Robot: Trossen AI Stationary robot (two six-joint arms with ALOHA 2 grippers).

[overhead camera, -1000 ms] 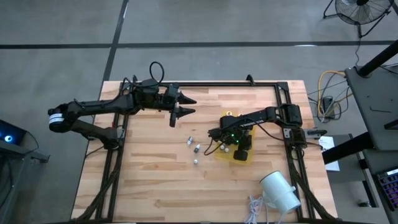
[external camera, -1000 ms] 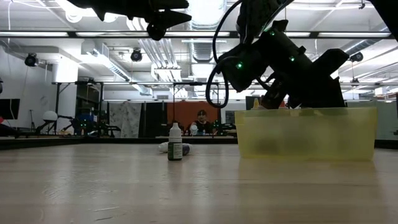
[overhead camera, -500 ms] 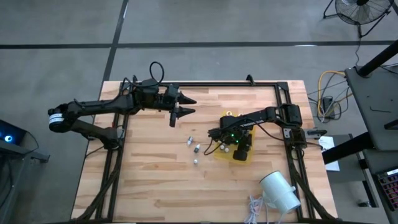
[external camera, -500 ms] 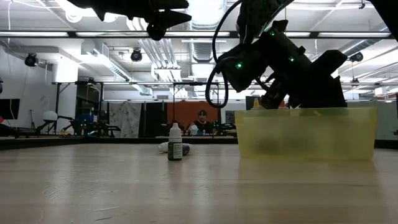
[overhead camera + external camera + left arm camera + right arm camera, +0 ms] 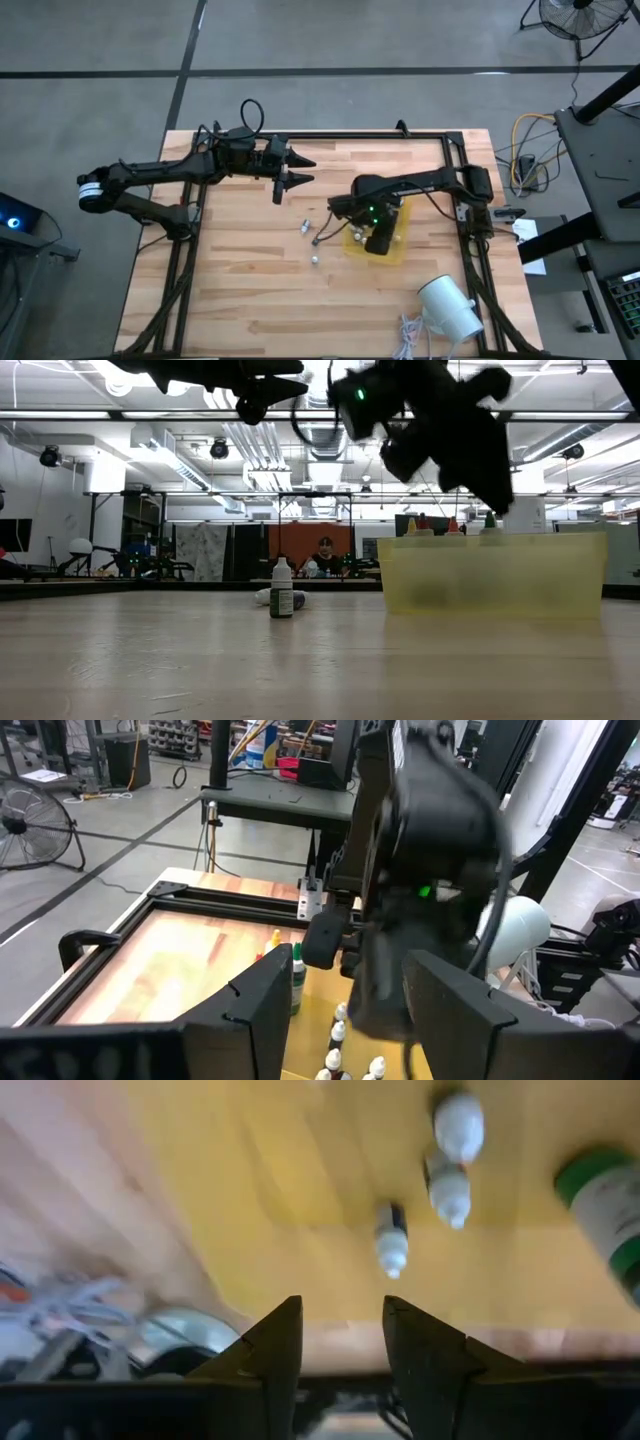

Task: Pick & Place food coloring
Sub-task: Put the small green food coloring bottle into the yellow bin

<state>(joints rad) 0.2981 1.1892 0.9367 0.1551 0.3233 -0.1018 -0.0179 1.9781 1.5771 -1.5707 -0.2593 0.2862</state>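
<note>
Now my right fingers, parted and empty, hang above the yellow bin holding dropped vials; next, reach the loose vials beside it; left fingers gape idle

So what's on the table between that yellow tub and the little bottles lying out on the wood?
In the high view, bare wood with a black cable hanging over it separates the yellow tub from the loose bottles; the right gripper hangs above that stretch, empty.

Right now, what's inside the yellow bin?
The yellow bin holds small white-capped vials and a green-topped bottle; colored tops poke above its rim. The right gripper, open and empty, hangs overhead and its arm hides the rest.
</note>
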